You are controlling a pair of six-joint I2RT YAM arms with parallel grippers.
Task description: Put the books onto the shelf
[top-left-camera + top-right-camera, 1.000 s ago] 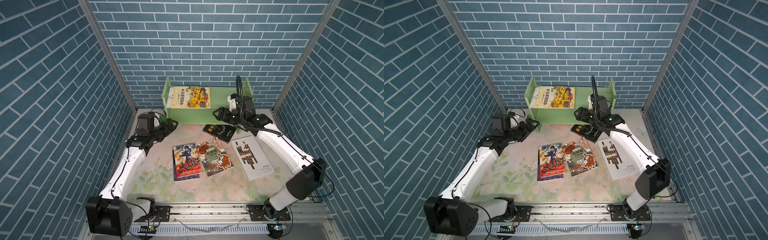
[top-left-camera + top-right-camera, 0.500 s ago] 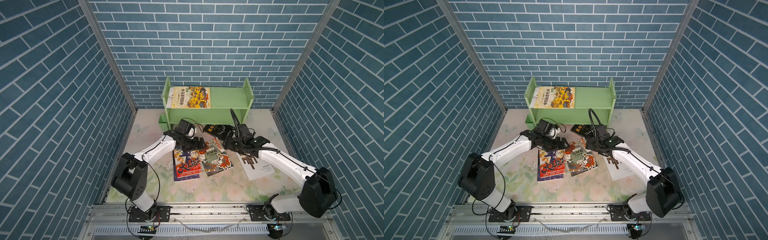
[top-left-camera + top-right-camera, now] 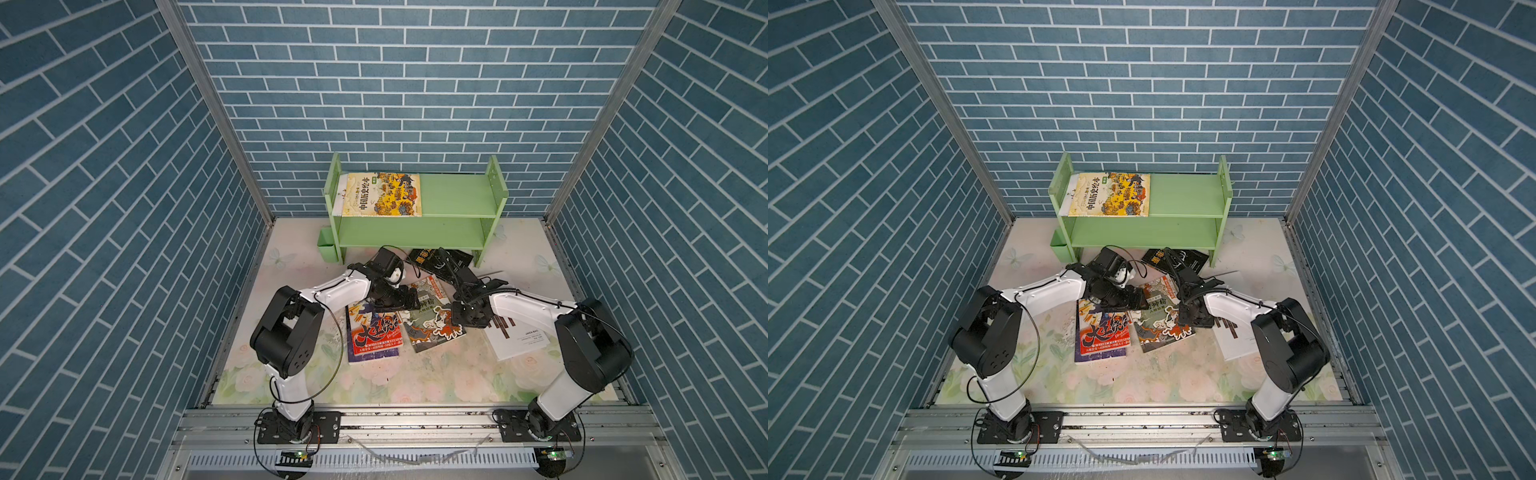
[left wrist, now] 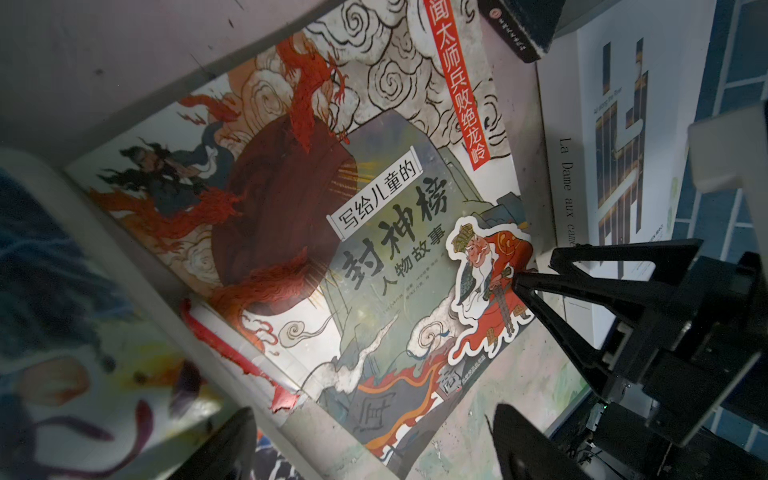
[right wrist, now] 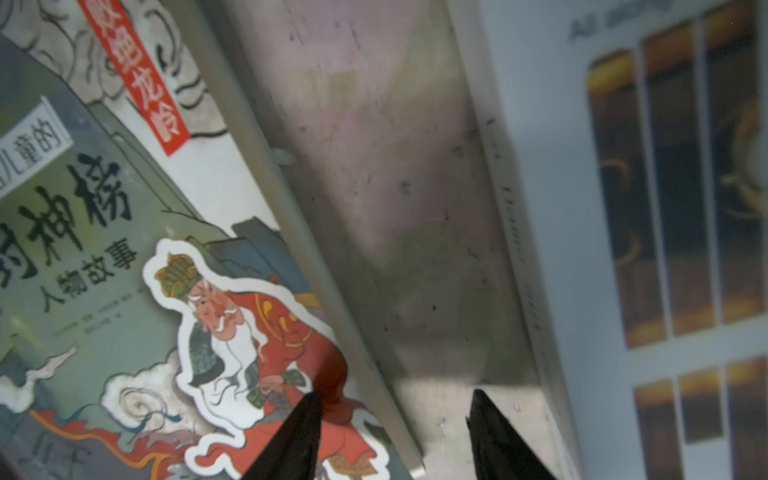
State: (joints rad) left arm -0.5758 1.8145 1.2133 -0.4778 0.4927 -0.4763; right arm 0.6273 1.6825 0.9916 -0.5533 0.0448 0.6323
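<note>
While one book (image 3: pixel 382 194) lies on the shelf (image 3: pixel 457 199), the left gripper (image 4: pixel 372 411) hangs open over the dragon book (image 3: pixel 432 328) on the mat (image 3: pixel 374 382); the right gripper (image 5: pixel 392 405), open, straddles its edge.

1. Books: at least six – yellow (image 3: pixel 382 194), black (image 3: pixel 457 257), red-and-blue (image 3: pixel 374 336), purple, green (image 3: pixel 428 328), white (image 3: pixel 519 338).
2. Shelf (image 3: pixel 457 197): one, with two tiers.
3. Cup (image 3: pixel 326 249): one.
4. Arms: two – left arm (image 3: pixel 336 291), right arm (image 3: pixel 528 303).
5. Walls (image 3: pixel 415 83): three, of blue brick.
6. Surface (image 3: pixel 415 382): one.

The middle book (image 4: pixel 291 208) says 写给儿童的, 封神榜, 人物故事 and, on red, 闻太师兵败绝龙岭. The white book (image 4: pixel 573 104) to its right says "La Dame aux". The far book (image 3: pixel 382 195) on the shelf (image 3: pixel 457 195) says 中国历史绘本.
</note>
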